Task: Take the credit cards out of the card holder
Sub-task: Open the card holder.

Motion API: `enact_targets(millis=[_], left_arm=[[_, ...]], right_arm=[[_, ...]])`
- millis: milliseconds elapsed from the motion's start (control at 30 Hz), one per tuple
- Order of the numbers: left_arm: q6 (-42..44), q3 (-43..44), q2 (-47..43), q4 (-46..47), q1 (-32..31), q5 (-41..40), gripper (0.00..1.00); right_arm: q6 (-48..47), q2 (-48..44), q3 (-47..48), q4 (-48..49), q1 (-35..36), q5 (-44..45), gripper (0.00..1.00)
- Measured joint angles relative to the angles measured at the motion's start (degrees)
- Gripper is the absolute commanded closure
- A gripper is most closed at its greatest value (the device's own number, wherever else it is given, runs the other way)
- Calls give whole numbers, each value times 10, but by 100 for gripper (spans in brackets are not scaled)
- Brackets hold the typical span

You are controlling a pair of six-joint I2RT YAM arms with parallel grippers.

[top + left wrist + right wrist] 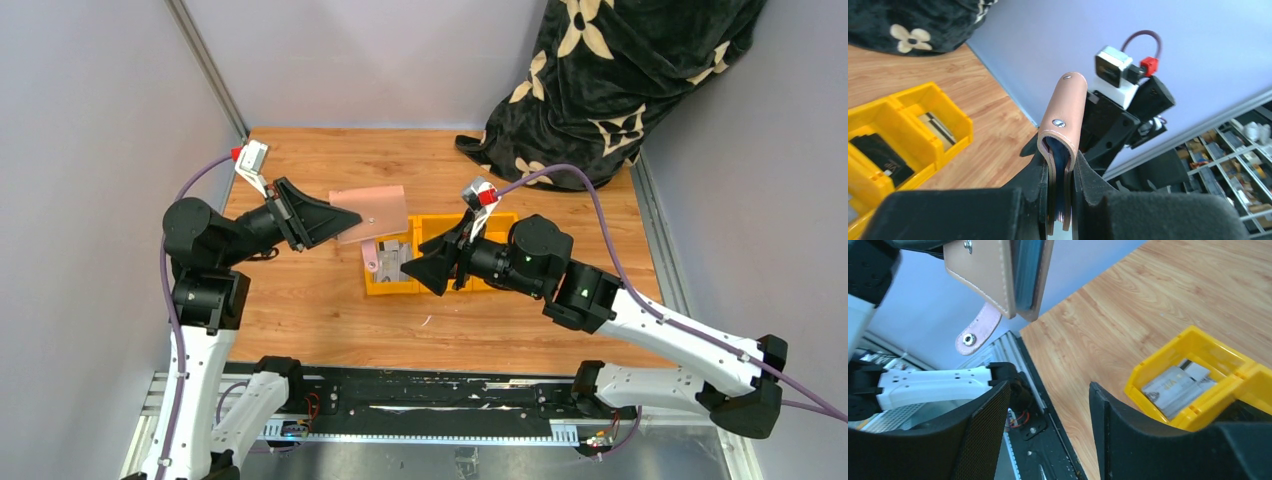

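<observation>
Slots of card holder (1064, 115) hidden; left hand (1059, 162) clamps it, right hand (1048, 390) spread, empty.

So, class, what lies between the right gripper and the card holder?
Only open air: in the right wrist view the card holder dangles its tab above the open right gripper, untouched.

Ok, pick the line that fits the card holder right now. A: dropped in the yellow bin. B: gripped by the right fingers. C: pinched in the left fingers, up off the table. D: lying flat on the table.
C: the left fingers are shut on the card holder at its edge and it hangs above the table, while the right fingers stand apart with nothing between them.
</observation>
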Motion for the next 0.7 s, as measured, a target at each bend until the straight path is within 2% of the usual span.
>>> enact_targets(millis=[300, 433, 700], left_arm=[[-61, 0, -19, 48, 0, 30, 100], [-68, -1, -23, 52, 0, 38, 100], [-74, -11, -31, 60, 0, 45, 100]], right_arm=[[65, 33, 0, 94, -33, -130, 42], [88, 49, 10, 110, -40, -159, 47], [127, 64, 21, 143, -55, -203, 48]])
